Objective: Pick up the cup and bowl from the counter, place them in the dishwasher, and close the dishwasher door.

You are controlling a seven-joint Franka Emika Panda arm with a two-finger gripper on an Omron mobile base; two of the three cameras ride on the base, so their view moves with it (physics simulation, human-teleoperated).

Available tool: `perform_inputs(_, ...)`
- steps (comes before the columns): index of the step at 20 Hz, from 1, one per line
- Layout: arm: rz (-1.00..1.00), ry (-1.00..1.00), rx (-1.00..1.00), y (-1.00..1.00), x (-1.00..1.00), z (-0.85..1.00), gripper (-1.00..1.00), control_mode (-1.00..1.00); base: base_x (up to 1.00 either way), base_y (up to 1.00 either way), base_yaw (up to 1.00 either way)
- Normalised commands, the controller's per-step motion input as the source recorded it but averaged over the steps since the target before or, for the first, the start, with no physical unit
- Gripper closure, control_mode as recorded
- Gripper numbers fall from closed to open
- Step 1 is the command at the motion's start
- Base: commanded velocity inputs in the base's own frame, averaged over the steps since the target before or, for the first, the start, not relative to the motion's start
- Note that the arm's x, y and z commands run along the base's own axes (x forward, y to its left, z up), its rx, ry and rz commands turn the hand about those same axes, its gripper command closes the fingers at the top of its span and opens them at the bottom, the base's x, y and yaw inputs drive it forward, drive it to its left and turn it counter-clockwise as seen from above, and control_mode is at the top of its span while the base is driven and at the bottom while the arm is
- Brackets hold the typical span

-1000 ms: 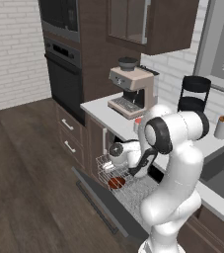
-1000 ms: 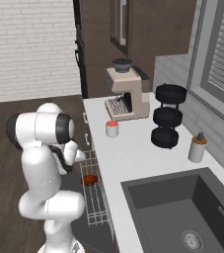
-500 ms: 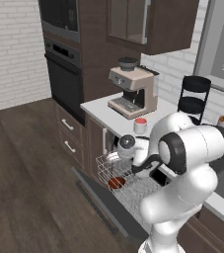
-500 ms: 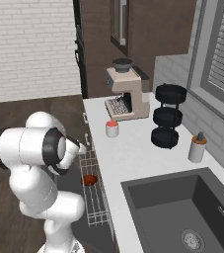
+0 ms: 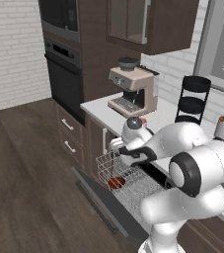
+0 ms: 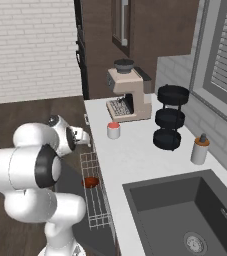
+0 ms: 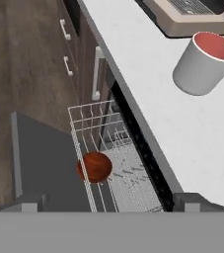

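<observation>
Cup [image 7: 202,62] stands just beside coffee machine [image 7: 192,15]; bowl [image 7: 94,166] in rack [image 7: 96,129].

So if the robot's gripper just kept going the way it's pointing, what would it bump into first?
Probably the dishwasher's white wire rack, near the bowl lying in it. The open gripper looks down that way, though depth is hard to judge.

Cup [image 7: 201,63] upright on counter [image 7: 182,123]; red-brown bowl [image 7: 94,166] in dishwasher's wire rack [image 7: 108,163]; dishwasher door [image 7: 39,163] dropped open.
</observation>
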Motion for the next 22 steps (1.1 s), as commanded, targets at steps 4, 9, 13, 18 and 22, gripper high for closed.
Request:
perform_inputs(4,-0.01,0.18,0.0,0.0,0.34,1.0,-1.0,-1.0,0.0,0.0,0.0)
perform_inputs(9,-0.02,0.17,-0.06,0.0,0.54,0.95,-1.0,-1.0,0.0,0.0,0.0)
perform_inputs(13,0.0,0.08,-0.19,-0.16,0.36,0.18,-1.0,-1.0,0.0,0.0,0.0)
perform_inputs(18,0.0,0.0,-0.21,-0.45,0.07,-0.18,-1.0,-1.0,0.0,0.0,0.0)
perform_inputs(22,0.0,0.0,-0.08,-0.61,0.09,-0.37,-1.0,-1.0,0.0,0.0,0.0)
